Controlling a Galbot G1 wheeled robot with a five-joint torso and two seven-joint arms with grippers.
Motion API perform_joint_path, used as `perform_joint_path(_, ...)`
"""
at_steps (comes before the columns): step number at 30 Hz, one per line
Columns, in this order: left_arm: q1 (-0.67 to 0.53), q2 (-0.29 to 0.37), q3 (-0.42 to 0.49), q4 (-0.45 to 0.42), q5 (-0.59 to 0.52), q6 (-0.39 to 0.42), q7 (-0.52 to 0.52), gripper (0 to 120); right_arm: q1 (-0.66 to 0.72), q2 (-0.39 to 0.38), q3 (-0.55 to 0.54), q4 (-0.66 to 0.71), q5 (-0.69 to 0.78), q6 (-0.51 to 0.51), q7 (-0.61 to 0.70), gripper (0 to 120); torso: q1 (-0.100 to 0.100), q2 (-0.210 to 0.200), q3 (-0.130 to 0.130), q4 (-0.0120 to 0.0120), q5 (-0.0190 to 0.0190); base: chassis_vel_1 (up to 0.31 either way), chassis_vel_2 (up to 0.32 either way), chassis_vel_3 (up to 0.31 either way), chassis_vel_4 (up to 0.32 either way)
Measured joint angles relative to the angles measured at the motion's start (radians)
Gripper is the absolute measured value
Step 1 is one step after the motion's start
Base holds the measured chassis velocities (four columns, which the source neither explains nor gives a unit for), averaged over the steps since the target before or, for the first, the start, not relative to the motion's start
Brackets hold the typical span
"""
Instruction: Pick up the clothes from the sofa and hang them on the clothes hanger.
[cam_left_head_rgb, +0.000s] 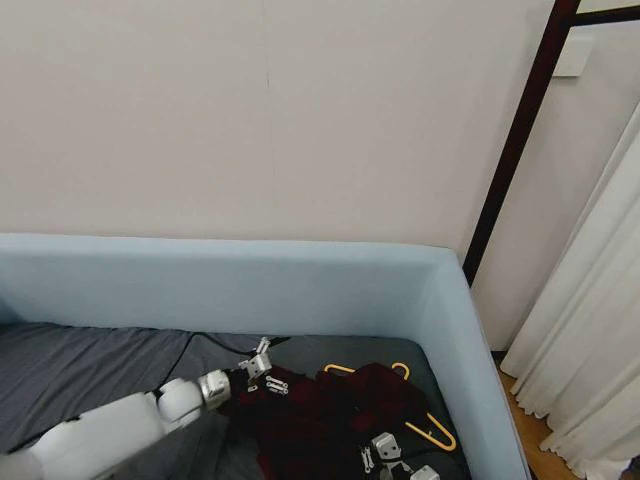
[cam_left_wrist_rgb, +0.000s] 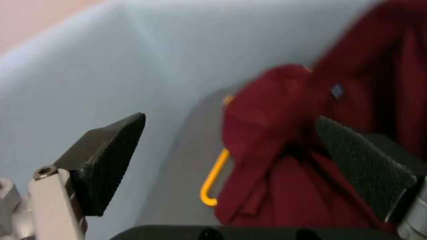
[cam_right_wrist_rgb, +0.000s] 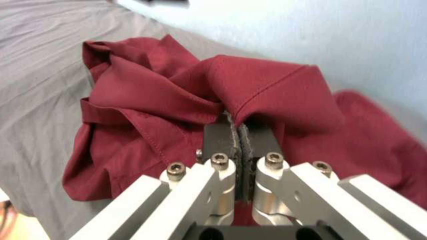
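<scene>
A dark red shirt (cam_left_head_rgb: 330, 415) lies crumpled on the sofa's grey seat, with a yellow hanger (cam_left_head_rgb: 432, 432) partly under it. My left gripper (cam_left_head_rgb: 264, 368) hovers open at the shirt's left edge. In the left wrist view its fingers (cam_left_wrist_rgb: 107, 157) stand wide apart, with the shirt (cam_left_wrist_rgb: 280, 125) and a hanger loop (cam_left_wrist_rgb: 212, 186) between and beyond them. My right gripper (cam_left_head_rgb: 385, 455) sits low on the near side of the shirt. In the right wrist view that gripper (cam_right_wrist_rgb: 237, 132) is shut on a raised fold of the shirt (cam_right_wrist_rgb: 267, 85).
The light blue sofa back (cam_left_head_rgb: 230, 285) and side arm (cam_left_head_rgb: 460, 370) wall in the seat corner. Grey seat cover (cam_left_head_rgb: 70, 365) stretches left. A dark post (cam_left_head_rgb: 515, 140) and white curtain (cam_left_head_rgb: 590, 330) stand to the right of the sofa.
</scene>
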Motion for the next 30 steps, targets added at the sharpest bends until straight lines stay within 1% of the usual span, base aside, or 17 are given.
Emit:
perform_joint_path(1,-0.019,-0.016,0.015,0.024,-0.001,-0.004,0.029,100,-0.005,-0.008,0.002,0.007,-0.019,0.008,-0.006,0,0.0,0.0,0.0,0.0002,-0.0002,0.0,0.0,0.0,0.0)
perform_joint_path(2,-0.019,-0.016,0.015,0.024,-0.001,-0.004,0.029,100,-0.005,-0.008,0.002,0.007,-0.019,0.008,-0.006,0,0.0,0.0,0.0,0.0002,-0.0002,0.0,0.0,0.0,0.0)
perform_joint_path(3,-0.051,-0.047,0.038,0.067,0.003,-0.013,0.078,100,-0.013,-0.021,0.003,0.018,-0.052,0.025,-0.016,0,0.0,0.0,0.0,0.0,-0.0003,0.0,0.0,0.0,0.0)
perform_joint_path(5,-0.079,-0.076,0.055,0.104,0.01,-0.02,0.132,100,-0.02,-0.038,0.003,0.027,-0.095,0.051,-0.028,0,0.0,0.0,0.0,-0.0002,0.0,0.0,0.0,0.0,0.0)
perform_joint_path(7,-0.119,-0.123,0.091,0.151,0.031,-0.029,0.189,100,-0.026,-0.064,0.003,0.034,-0.183,0.108,-0.049,0,0.0,0.0,0.0,-0.0005,-0.0002,0.0,0.0,0.0,0.0)
perform_joint_path(8,-0.119,-0.123,0.091,0.151,0.031,-0.029,0.189,100,-0.026,-0.064,0.003,0.034,-0.183,0.108,-0.049,0,0.0,0.0,0.0,-0.0005,-0.0002,0.0,0.0,0.0,0.0)
perform_joint_path(10,-0.136,-0.162,0.107,0.187,0.053,-0.042,0.216,100,-0.033,-0.083,0.008,0.04,-0.271,0.179,-0.075,0,0.0,0.0,0.0,-0.0006,0.0001,0.0,0.0,0.0,0.0)
perform_joint_path(13,-0.137,-0.203,0.109,0.223,0.097,-0.059,0.22,100,-0.039,-0.102,0.022,0.049,-0.367,0.263,-0.105,0,0.0,0.0,0.0,-0.0004,-0.0003,0.0,0.0,0.0,0.0)
perform_joint_path(14,-0.137,-0.203,0.109,0.223,0.097,-0.059,0.22,100,-0.039,-0.102,0.022,0.049,-0.367,0.263,-0.105,0,0.0,0.0,0.0,-0.0004,-0.0003,0.0,0.0,0.0,0.0)
perform_joint_path(16,-0.126,-0.225,0.098,0.235,0.125,-0.067,0.208,100,-0.039,-0.115,0.031,0.052,-0.433,0.321,-0.129,0,0.0,0.0,0.0,-0.0004,-0.0001,0.0,0.0,0.0,0.0)
perform_joint_path(18,-0.115,-0.244,0.094,0.24,0.135,-0.067,0.196,100,-0.033,-0.124,0.033,0.056,-0.464,0.351,-0.139,0,0.0,0.0,0.0,-0.0003,-0.0001,0.0,0.0,0.0,0.0)
perform_joint_path(19,-0.115,-0.244,0.094,0.24,0.135,-0.067,0.196,100,-0.033,-0.124,0.033,0.056,-0.464,0.351,-0.139,0,0.0,0.0,0.0,-0.0003,-0.0001,0.0,0.0,0.0,0.0)
perform_joint_path(21,-0.105,-0.27,0.092,0.248,0.147,-0.07,0.189,100,-0.022,-0.131,0.034,0.06,-0.475,0.367,-0.144,0,0.0,0.0,0.0,-0.0001,-0.0001,0.0,0.0,0.0,0.0)
perform_joint_path(24,-0.088,-0.327,0.092,0.286,0.156,-0.082,0.192,100,-0.006,-0.143,0.038,0.062,-0.474,0.374,-0.146,0,0.0,0.0,0.0,-0.0005,-0.0002,0.0,0.0,0.0,0.0)
perform_joint_path(25,-0.088,-0.327,0.092,0.286,0.156,-0.082,0.192,100,-0.006,-0.143,0.038,0.062,-0.474,0.374,-0.146,0,0.0,0.0,0.0,-0.0005,-0.0002,0.0,0.0,0.0,0.0)
perform_joint_path(27,-0.084,-0.349,0.099,0.306,0.16,-0.09,0.203,100,-0.001,-0.148,0.043,0.063,-0.472,0.375,-0.145,0,0.0,0.0,0.0,-0.0008,-0.0002,0.0,0.0,0.0,0.0)
perform_joint_path(30,-0.082,-0.362,0.105,0.33,0.168,-0.104,0.214,100,0.002,-0.151,0.049,0.062,-0.468,0.379,-0.142,0,0.0,0.0,0.0,-0.0005,-0.0002,0.0,0.0,0.0,0.0)
